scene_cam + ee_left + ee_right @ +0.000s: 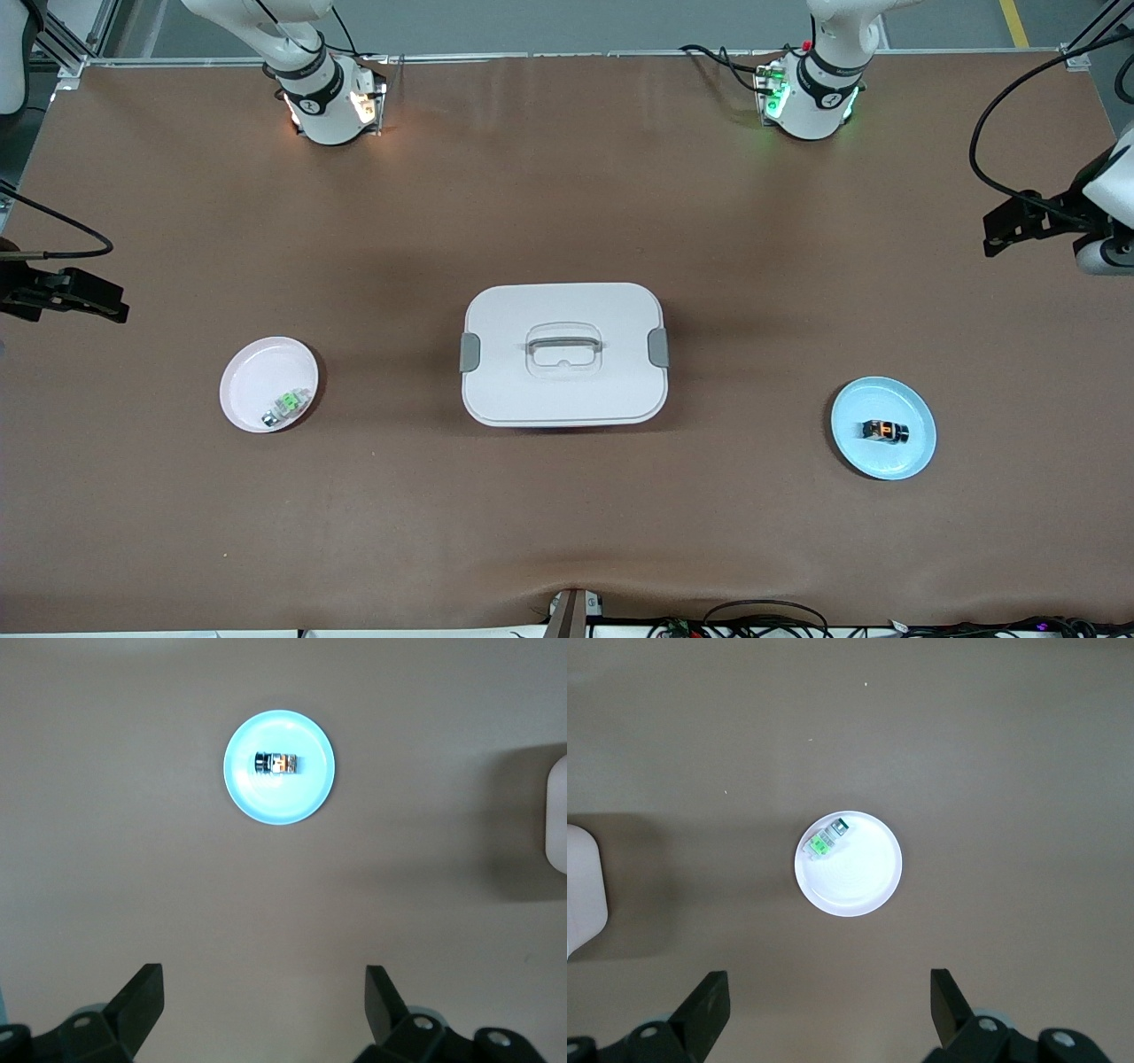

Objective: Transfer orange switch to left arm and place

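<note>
The orange switch [885,431] is a tiny black cylinder with an amber band, lying on a round blue plate [912,456] toward the left arm's end of the table. It also shows in the left wrist view as the switch [276,763] on the plate [306,802]. The white box [563,390] with grey latches and handle stands mid-table. My left gripper [999,232] hangs open and empty high over bare table at its own end, its fingers [142,997] wide apart. My right gripper [102,304] hangs open and empty over the table at the right arm's end.
A pink plate [257,377] holding a small green-and-clear component [285,408] sits toward the right arm's end; the right wrist view shows this plate [864,881] too. A corner of the box shows at the edge of each wrist view [558,815] [585,886]. Cables run along the table's front edge.
</note>
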Available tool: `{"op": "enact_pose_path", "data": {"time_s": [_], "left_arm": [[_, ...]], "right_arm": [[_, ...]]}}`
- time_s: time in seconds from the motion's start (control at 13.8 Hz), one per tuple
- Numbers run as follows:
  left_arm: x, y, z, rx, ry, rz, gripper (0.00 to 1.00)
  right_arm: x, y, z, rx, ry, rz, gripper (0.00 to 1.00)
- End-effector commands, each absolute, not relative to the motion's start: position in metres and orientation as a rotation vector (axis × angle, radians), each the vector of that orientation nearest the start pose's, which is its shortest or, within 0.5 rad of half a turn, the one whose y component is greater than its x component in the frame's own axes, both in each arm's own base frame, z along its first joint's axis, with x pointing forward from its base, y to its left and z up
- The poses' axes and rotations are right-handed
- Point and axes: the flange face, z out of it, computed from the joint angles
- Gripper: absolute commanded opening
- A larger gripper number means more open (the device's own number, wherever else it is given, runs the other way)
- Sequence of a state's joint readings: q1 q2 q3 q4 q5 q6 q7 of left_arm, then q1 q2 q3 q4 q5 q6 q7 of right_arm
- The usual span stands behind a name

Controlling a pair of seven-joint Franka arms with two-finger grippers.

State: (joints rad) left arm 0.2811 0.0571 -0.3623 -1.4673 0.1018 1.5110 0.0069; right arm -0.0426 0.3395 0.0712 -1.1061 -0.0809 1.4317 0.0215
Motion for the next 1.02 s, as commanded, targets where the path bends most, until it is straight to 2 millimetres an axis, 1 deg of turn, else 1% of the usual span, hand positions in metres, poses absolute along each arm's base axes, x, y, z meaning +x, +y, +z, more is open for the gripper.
{"op": "enact_pose_path", "data": {"time_s": [0.0,0.07,0.15,0.29,0.36,0.51,0.65,0.73,0.87,0.94], "left_arm": [[0.547,-0.042,0.652,-3.061,0.119,0.007,1.00],[0.540,-0.040,0.658,-3.061,0.112,0.000,1.00],[0.535,-0.042,0.654,-3.068,0.112,0.017,1.00],[0.525,-0.047,0.651,-3.075,0.116,0.031,1.00],[0.523,-0.049,0.654,-3.076,0.099,0.025,1.00],[0.518,-0.053,0.657,-3.080,0.045,0.030,1.00],[0.507,-0.060,0.663,-3.079,0.062,0.018,1.00],[0.510,-0.059,0.658,-3.078,0.065,0.044,1.00],[0.512,-0.060,0.662,-3.083,0.077,0.031,1.00],[0.515,-0.060,0.660,-3.091,0.088,0.037,1.00]], "right_arm": [[0.606,-0.001,0.621,-3.197,-0.010,-0.033,1.00],[0.598,-0.002,0.619,-3.199,-0.009,-0.046,1.00],[0.592,-0.002,0.616,-3.201,-0.011,-0.053,1.00],[0.588,-0.006,0.616,-3.201,0.003,-0.057,1.00],[0.586,-0.006,0.615,-3.201,0.003,-0.050,1.00],[0.576,-0.006,0.613,-3.204,0.004,-0.033,1.00],[0.566,-0.006,0.617,-3.204,0.020,-0.023,1.00],[0.562,-0.008,0.621,-3.186,0.038,-0.027,1.00],[0.556,-0.021,0.623,-3.109,0.097,0.025,1.00],[0.555,-0.022,0.624,-3.101,0.090,0.023,1.00]]}}
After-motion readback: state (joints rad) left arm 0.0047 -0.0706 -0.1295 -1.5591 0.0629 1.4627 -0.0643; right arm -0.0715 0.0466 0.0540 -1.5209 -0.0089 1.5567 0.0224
